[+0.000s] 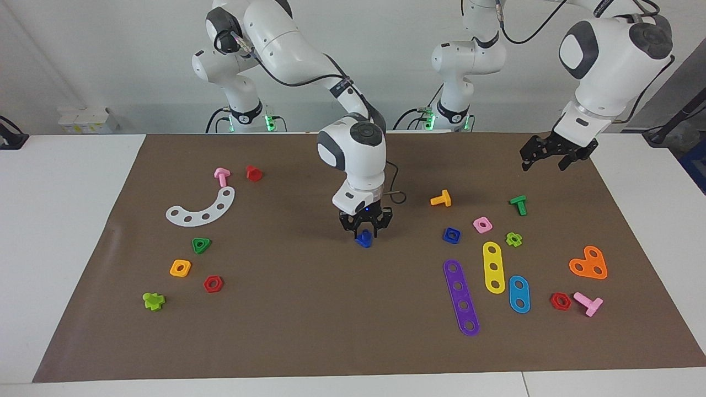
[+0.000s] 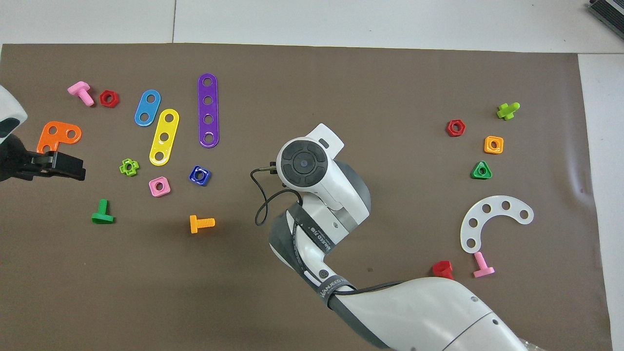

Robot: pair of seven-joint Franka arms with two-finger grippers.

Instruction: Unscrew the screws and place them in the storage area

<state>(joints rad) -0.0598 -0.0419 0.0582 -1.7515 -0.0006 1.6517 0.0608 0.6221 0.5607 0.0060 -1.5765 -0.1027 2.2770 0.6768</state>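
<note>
My right gripper (image 1: 365, 231) is closing on a dark-blue screw (image 1: 364, 240), low over the middle of the brown mat. In the overhead view the right arm's wrist (image 2: 303, 163) hides both the gripper and the screw. The storage area (image 1: 248, 248) is the stretch of mat toward the right arm's end, with a white curved strip (image 1: 201, 209) and small coloured nuts and bolts; it also shows in the overhead view (image 2: 438, 190). My left gripper (image 1: 554, 159) is open and empty, raised over the mat at the left arm's end.
Purple (image 1: 461, 298), yellow (image 1: 493, 267) and blue (image 1: 519, 294) straight strips, an orange angled plate (image 1: 589, 263), a dark-blue square nut (image 1: 451, 235), and orange (image 1: 441, 198), green (image 1: 519, 204) and pink (image 1: 588, 302) bolts lie toward the left arm's end.
</note>
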